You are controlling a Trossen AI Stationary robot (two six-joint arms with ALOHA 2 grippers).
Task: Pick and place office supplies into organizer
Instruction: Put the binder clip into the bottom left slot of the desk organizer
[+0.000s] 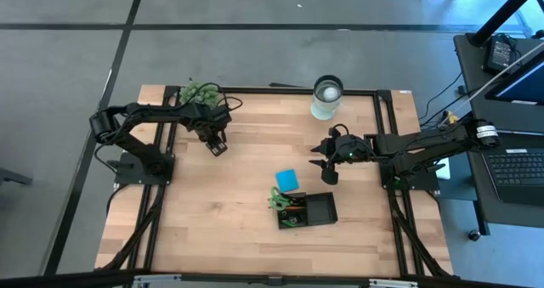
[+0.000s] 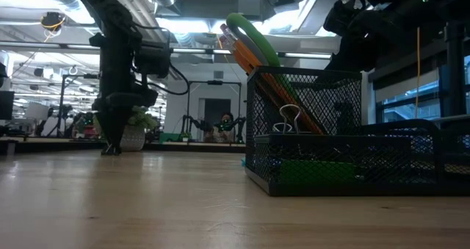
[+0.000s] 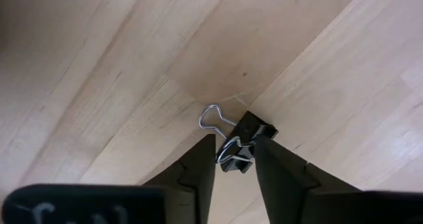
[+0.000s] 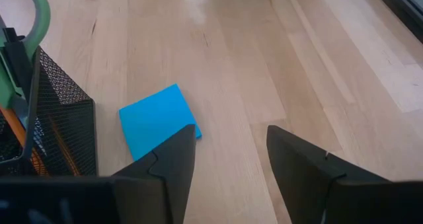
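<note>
My left gripper points down at the table's far left part, closing on a small black binder clip with silver wire handles. My right gripper is open and hovers above the table, just beyond the blue square note pad, which lies flat on the wood. The black mesh organizer stands near the pad. In it the green-handled scissors and orange pencils lean upright, beside a clip and a green block. My left gripper has the binder clip, not yet gripped, between its two fingers, at the clip's wire-handle end. The fingers come from above, pointing down. The black body and one wire loop stick out past the fingertips, and the clip lies on the table.
A white round cup stands at the far edge and a fuzzy green plant ball at the far left corner. Black frame rails run along the table's sides. Bare wood stretches between the left gripper and the organizer.
</note>
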